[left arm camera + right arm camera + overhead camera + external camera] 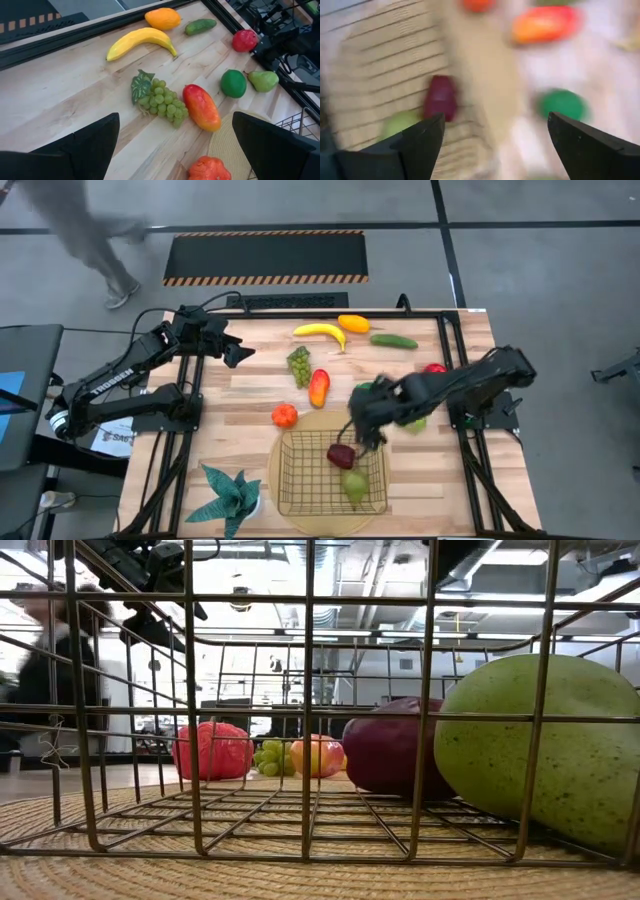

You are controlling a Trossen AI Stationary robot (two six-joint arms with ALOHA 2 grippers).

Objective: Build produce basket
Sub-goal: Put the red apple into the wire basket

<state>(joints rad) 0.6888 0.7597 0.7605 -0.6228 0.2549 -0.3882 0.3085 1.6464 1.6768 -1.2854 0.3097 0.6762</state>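
The dark wire basket (pixel 300 498) stands on a round tan mat (pixel 322 420). A dark red apple (pixel 341 455) and a green pear-like fruit (pixel 354 485) lie in it on the wire floor. On the table lie the banana (pixel 320 332), an orange fruit (pixel 353 323), cucumber (pixel 393 340), grapes (pixel 299 365), mango (pixel 319 387), tomato (pixel 285 416), a red apple (pixel 434 368) and a pear (pixel 415 423); the lime (pixel 233 83) shows in the left wrist view. My right gripper (pixel 362 442) hangs open above the basket's far right corner. My left gripper (pixel 243 352) waits open over the table's far left.
A teal leafy plant (pixel 228 498) stands at the near left, beside the basket. Bare wood lies left of the grapes and tomato. A person (pixel 100 240) walks on the floor beyond the table's far left corner. The right wrist view is blurred.
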